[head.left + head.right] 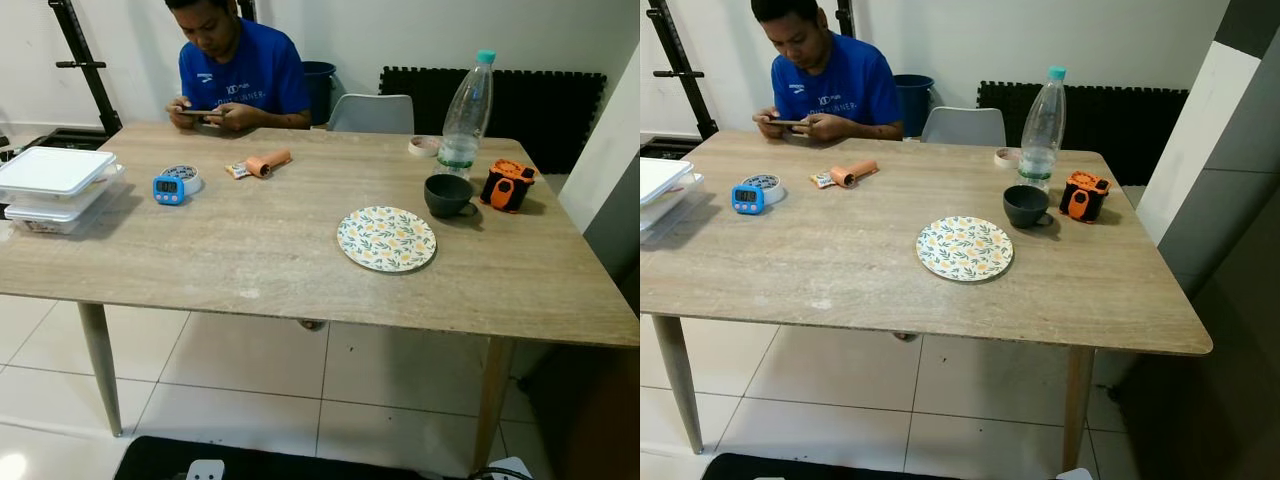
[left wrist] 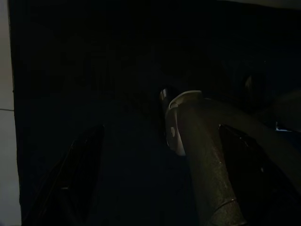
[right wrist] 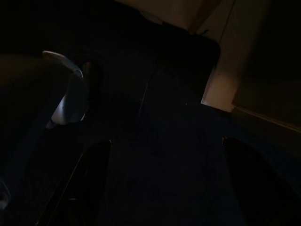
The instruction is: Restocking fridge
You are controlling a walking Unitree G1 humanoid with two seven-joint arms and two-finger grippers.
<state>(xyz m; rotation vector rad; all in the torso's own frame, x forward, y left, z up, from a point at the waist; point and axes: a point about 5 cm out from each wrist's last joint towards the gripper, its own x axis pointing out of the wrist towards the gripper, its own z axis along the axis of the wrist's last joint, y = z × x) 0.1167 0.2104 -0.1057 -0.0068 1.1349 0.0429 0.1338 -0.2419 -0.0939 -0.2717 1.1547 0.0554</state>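
Clear plastic bottle [image 1: 466,117] upright on table [image 1: 250,260], cap up, beside mug [image 1: 448,195], both grippers' fingers spread, left gripper idle, right one moving.

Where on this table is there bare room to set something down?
The near strip of the table is bare, from the stacked white containers to the floral plate; so is the near right corner. The far right is crowded: water bottle, dark cup, orange tape measure.

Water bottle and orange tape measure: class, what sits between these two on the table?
In the left eye view, nothing stands between the water bottle and the orange tape measure; the dark cup is slightly nearer the camera than both.
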